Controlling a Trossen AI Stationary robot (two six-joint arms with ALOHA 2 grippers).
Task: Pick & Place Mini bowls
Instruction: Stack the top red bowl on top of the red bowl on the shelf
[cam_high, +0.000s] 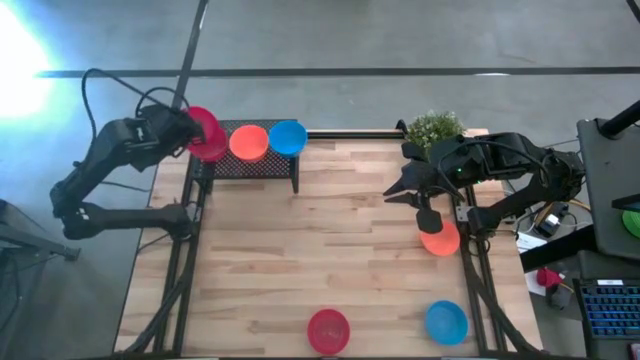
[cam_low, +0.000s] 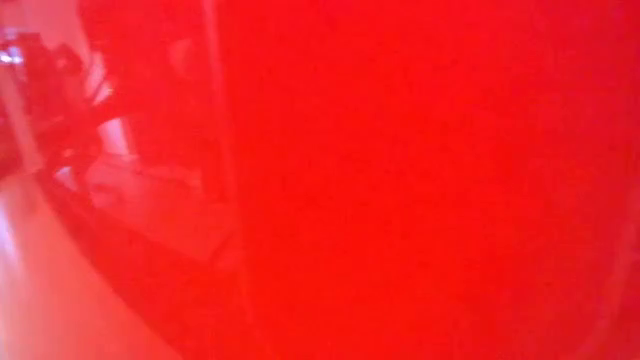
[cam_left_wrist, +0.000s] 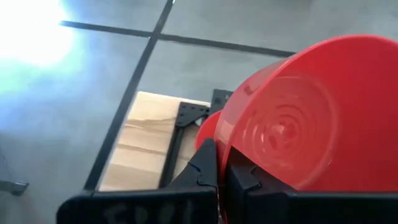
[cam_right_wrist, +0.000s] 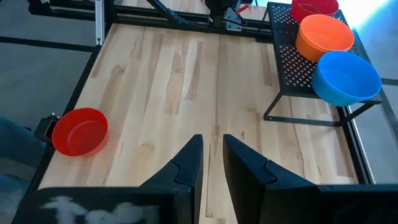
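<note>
Pale planked wood: the table top (cam_high: 330, 240) is carrying the whole job, with a black perforated metal rack (cam_high: 250, 165) standing at its far left corner.

Task progress, as judged: three small round plastic bowls are already sitting on the rack, a red bowl beside the orange bowl and the blue bowl (cam_high: 288, 137). A fourth, a second red bowl (cam_high: 205, 133), is hanging tipped on edge over the rack's left end, pinched by its rim. Three are waiting on the wood: a second orange bowl (cam_high: 440, 240) near the right edge, a second blue bowl (cam_high: 446, 322) and a third red bowl (cam_high: 328, 330) along the near edge. So roughly half done. A small green potted plant (cam_high: 434, 128) is standing at the far right corner, not part of the work.

Left gripper (cam_left_wrist: 222, 165): jaws squeezing fully together on the second red bowl's rim.

Right gripper (cam_right_wrist: 211, 155): hovering above the second orange bowl, jaws parted only narrowly, nothing between them, touching nothing that shows.

Low view is showing only red.
</note>
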